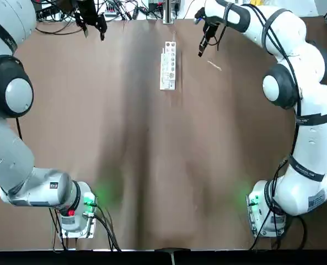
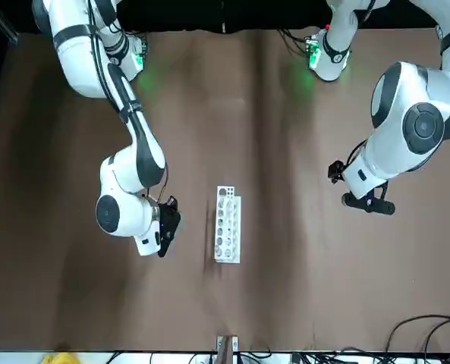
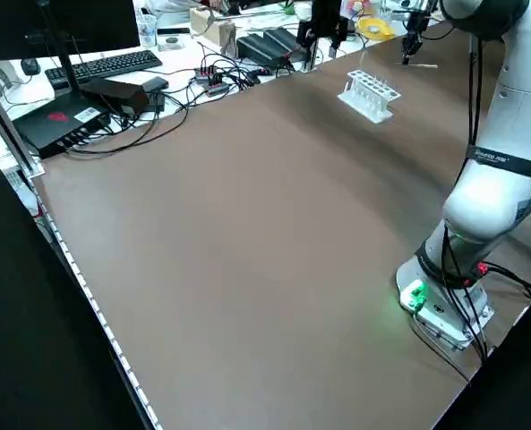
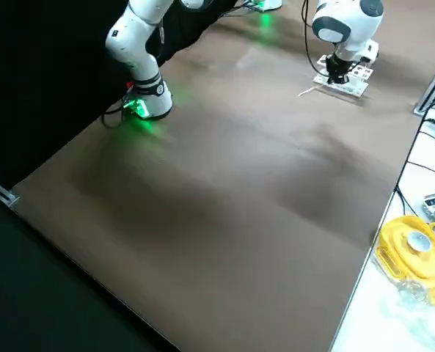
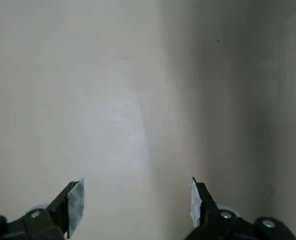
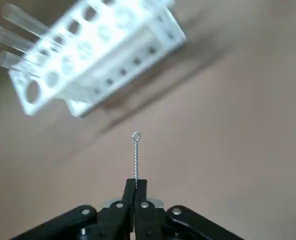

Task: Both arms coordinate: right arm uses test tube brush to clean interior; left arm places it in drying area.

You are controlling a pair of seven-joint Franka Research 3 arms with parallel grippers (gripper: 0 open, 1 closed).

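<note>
Right wrist view: test tube brush [image 6: 136, 160] pinched in my right gripper [image 6: 136, 181] — looped wire end protruding; white rack [image 6: 88, 50] near, holding tubes [image 6: 18, 40].

Left wrist view: left gripper [image 5: 138, 205] spread, empty — above bare table [image 5: 123, 125].

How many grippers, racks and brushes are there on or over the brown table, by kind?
Grippers: 2 (left gripper, open, left of the rack; right gripper, right of the rack, shut on the brush's twisted wire)
Racks: 1 (white rack)
Brushes: 1 (brush)
Total: 4
</note>
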